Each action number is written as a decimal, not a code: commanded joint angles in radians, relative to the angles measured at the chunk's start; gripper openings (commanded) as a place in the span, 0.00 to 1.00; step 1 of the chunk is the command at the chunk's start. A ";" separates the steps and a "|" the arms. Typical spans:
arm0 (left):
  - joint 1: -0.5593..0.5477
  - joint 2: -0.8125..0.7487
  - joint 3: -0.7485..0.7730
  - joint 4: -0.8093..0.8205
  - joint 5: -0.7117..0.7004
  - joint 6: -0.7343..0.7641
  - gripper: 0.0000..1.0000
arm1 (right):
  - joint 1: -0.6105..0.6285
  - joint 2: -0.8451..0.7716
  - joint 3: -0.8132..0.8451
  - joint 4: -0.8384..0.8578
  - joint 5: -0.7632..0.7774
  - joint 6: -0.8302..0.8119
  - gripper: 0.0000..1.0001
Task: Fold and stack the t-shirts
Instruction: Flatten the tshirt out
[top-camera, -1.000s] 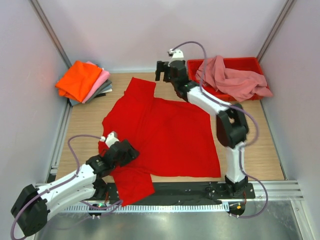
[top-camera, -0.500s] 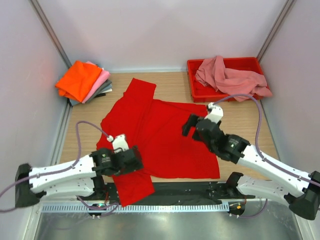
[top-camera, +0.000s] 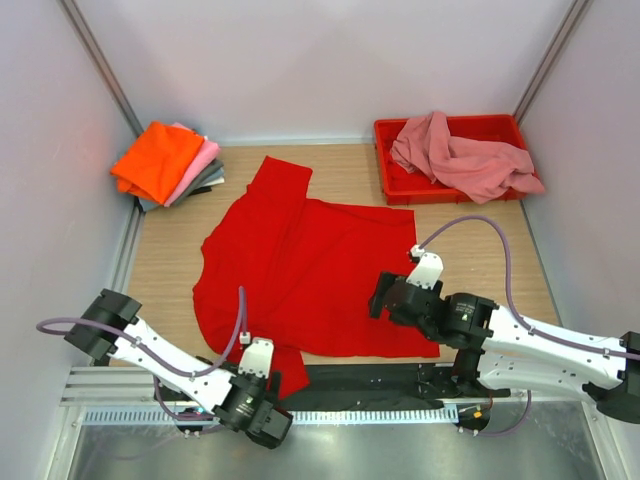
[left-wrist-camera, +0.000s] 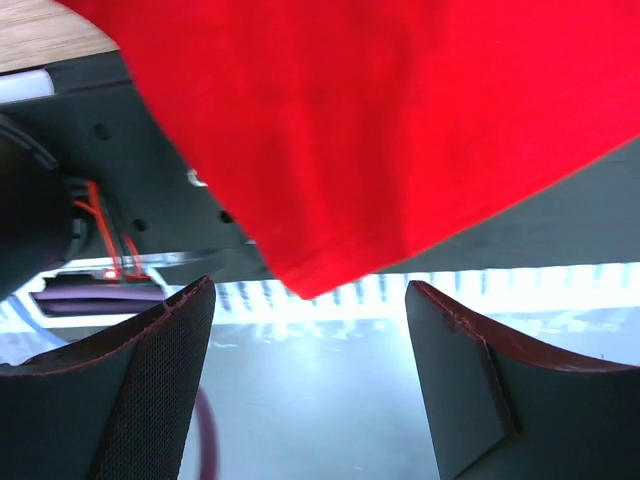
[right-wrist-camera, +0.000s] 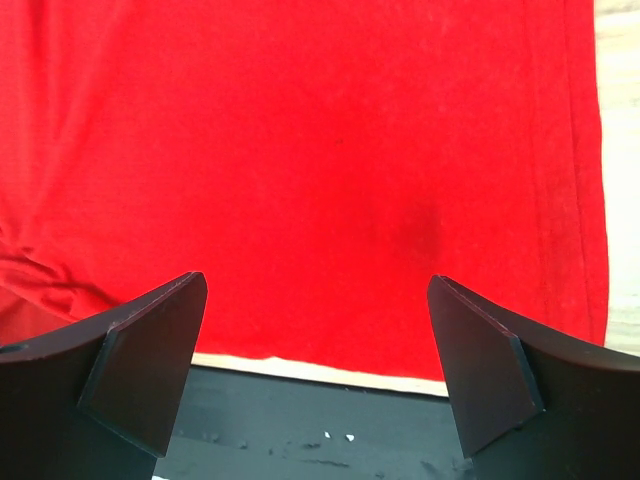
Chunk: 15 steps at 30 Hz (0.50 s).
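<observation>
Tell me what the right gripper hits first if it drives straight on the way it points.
The red t-shirt: the open right gripper aims at the flat cloth just inside its near hem, with the table under it. How far off the cloth lies is unclear.

Your left gripper (left-wrist-camera: 308, 295) has its fingers spread with nothing gripped. The red shirt (left-wrist-camera: 380, 130) corner points down at the gap, draped over the black rail (left-wrist-camera: 140, 160).
</observation>
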 joint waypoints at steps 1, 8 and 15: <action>-0.026 -0.015 -0.047 -0.042 0.000 -0.502 0.78 | 0.021 -0.018 -0.015 -0.008 0.030 0.054 0.99; -0.026 -0.179 -0.245 0.198 -0.086 -0.547 0.65 | 0.024 -0.003 -0.012 -0.014 0.039 0.039 0.98; -0.026 -0.171 -0.303 0.324 -0.123 -0.542 0.32 | 0.026 0.017 0.006 -0.058 0.076 0.047 0.98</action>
